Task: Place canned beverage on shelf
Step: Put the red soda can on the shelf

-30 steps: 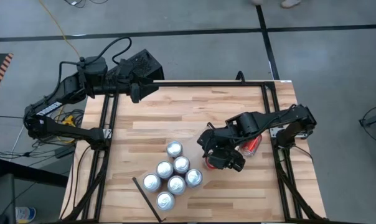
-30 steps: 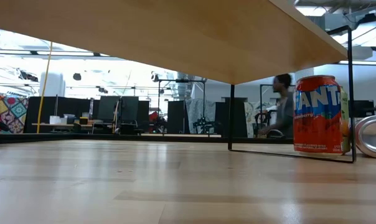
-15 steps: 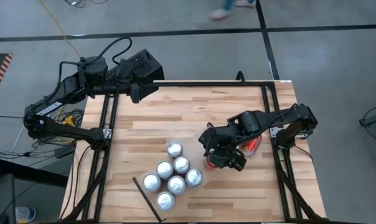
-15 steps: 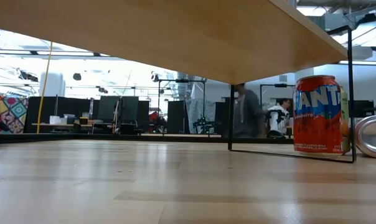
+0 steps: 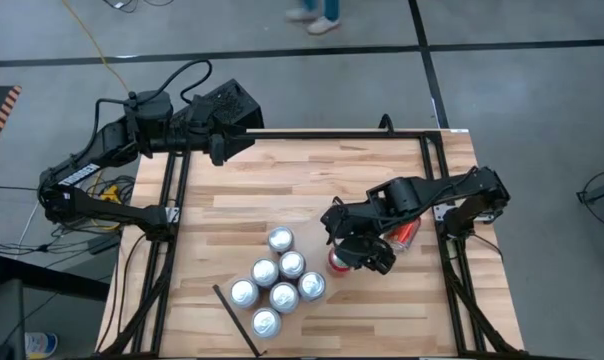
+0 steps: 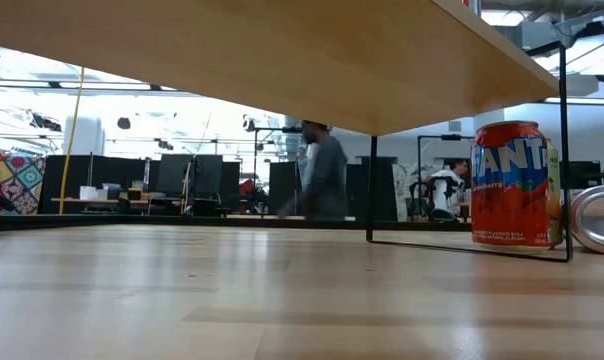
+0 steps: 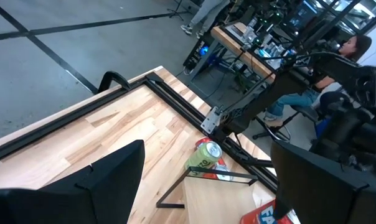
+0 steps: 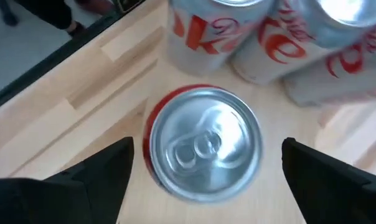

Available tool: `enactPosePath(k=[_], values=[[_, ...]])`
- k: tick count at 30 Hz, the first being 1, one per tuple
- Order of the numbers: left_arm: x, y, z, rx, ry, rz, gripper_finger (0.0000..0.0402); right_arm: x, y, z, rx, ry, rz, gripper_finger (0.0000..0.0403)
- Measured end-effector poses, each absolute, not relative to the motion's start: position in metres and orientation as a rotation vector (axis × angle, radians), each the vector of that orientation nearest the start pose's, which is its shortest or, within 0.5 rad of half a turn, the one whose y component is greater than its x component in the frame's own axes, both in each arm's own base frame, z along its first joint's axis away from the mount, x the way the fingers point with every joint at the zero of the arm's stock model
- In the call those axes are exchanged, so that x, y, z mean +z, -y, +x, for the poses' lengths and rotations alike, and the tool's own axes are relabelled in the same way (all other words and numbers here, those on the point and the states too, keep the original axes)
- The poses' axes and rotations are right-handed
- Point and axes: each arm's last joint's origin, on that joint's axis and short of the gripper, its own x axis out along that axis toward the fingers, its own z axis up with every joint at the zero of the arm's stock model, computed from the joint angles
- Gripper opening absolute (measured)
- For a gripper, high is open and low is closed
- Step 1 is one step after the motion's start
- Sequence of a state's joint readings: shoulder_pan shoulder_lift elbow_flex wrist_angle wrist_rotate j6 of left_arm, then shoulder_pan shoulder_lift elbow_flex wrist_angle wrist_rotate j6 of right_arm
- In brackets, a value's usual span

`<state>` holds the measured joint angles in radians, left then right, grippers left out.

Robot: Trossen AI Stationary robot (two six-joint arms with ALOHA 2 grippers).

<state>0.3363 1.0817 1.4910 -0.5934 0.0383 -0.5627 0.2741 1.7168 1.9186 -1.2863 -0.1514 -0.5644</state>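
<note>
Right wrist view shows the right gripper [image 8: 203, 171] fingers [image 8: 91, 180] now spread wider, clear of the upright red can [image 8: 203, 146], which suggests it has been released beside the silver cans [image 5: 277, 280].

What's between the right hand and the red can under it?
Nothing visible. The open right hand hangs directly over the upright red can, one finger on each side of it. The silver cans crowd close on one side, but not in the gap.
</note>
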Motion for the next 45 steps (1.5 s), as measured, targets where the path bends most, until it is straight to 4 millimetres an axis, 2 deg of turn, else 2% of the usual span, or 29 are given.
enactPosePath(k=[6, 9, 12, 16, 21, 27, 34, 38, 45], values=[[0.471, -0.062, 0.182, 0.341, -0.093, -0.592, 0.0332, 0.413, -0.086, 0.303, 0.539, -1.022, -0.432, 0.0380], [0.471, -0.062, 0.182, 0.341, -0.093, -0.595, 0.0332, 0.414, -0.082, 0.295, 0.411, -1.129, -0.311, 0.0380], [0.471, -0.062, 0.182, 0.339, -0.093, -0.594, 0.0332, 0.415, -0.079, 0.284, 0.259, -1.224, -0.117, 0.0380], [0.471, -0.062, 0.182, 0.339, -0.094, -0.594, 0.0332, 0.425, -0.083, 0.270, 0.116, -1.202, 0.140, 0.0380], [0.471, -0.062, 0.182, 0.338, -0.098, -0.575, 0.0332, 0.431, -0.091, 0.262, 0.035, -1.185, 0.268, 0.0380], [0.471, -0.062, 0.182, 0.338, -0.097, -0.584, 0.0332, 0.431, -0.096, 0.273, -0.003, -1.102, 0.328, 0.0380], [0.469, -0.062, 0.181, 0.344, -0.118, -0.620, 0.0332, 0.410, -0.108, 0.299, -0.027, -1.136, 0.286, 0.0380], [0.468, -0.062, 0.181, 0.337, -0.124, -0.624, 0.0332, 0.410, -0.113, 0.304, -0.019, -1.103, 0.308, 0.0380], [0.468, -0.061, 0.181, 0.321, -0.128, -0.626, 0.0332, 0.409, -0.111, 0.305, -0.116, -1.066, 0.261, 0.0380]])
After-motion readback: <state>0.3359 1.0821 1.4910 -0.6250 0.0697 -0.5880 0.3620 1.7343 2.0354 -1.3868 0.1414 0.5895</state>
